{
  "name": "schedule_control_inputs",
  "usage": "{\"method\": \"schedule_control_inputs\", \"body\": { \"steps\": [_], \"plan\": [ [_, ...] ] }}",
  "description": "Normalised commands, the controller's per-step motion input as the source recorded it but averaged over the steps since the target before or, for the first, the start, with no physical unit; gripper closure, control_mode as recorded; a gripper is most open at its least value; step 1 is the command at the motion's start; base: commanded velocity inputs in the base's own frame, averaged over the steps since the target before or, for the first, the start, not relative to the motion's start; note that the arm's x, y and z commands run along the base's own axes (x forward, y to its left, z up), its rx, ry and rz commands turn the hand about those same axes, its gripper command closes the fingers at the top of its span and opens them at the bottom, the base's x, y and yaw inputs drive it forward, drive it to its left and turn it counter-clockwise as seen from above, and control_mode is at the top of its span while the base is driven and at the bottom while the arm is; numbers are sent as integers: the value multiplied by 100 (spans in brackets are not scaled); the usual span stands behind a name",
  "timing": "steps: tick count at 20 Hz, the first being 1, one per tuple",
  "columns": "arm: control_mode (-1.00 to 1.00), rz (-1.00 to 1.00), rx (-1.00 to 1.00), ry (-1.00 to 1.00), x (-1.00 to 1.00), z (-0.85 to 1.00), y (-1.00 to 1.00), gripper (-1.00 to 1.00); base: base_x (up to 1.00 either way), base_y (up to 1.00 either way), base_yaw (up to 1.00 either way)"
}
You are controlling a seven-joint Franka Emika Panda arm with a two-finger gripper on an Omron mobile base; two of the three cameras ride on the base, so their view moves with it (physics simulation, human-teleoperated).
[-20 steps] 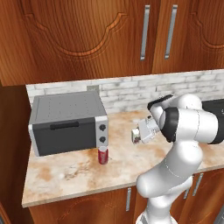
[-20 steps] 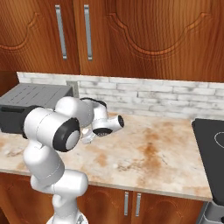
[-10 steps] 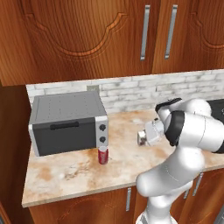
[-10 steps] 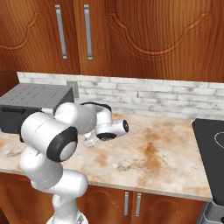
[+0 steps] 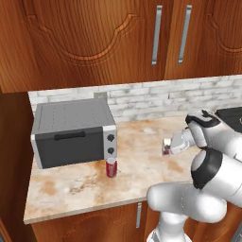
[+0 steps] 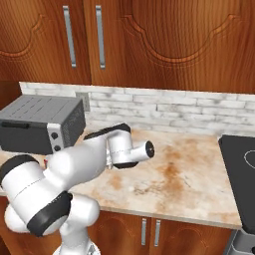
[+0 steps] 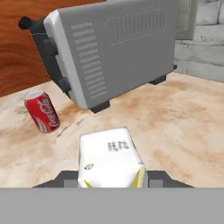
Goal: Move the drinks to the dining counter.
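A marbled beige-and-rust counter (image 5: pixel 142 184) runs below dark wood wall cabinets (image 5: pixel 118 38) and a white-brick backsplash (image 6: pixel 164 112) in this kitchen. At the gripper (image 7: pixel 112 181), a small white carton (image 7: pixel 110 158) sits between the jaws, which are closed against its sides; the left base view shows the same carton (image 5: pixel 167 146) held at the end of the white arm, just above the countertop. A red can (image 5: pixel 111 167) with a silver top stands upright on the counter to the carton's left, just in front of the grey toaster oven (image 5: pixel 73 132), near its knob side. Open counter lies between can and carton. A black cooktop (image 6: pixel 241 169) occupies the far right of the surface, well apart from both drinks. Against the picture of a second ago, the arm has swung lower and further right, and the jaws have kept their hold on the carton; the can and the oven have not moved.
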Motion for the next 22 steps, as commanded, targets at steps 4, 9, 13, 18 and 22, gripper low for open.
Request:
{"method": "schedule_control_inputs", "body": {
  "steps": [4,9,13,18,22],
  "plan": [
    [-100,-10,2,1,-62,64,-13,100,0,0,0],
    [-100,0,0,-8,-54,68,0,100,0,0,0],
    [-100,4,0,-16,-48,56,0,100,0,0,0],
    [-100,2,0,-8,-14,9,0,100,0,0,0],
    [-100,0,0,0,0,0,0,100,0,0,0]
  ]
}}
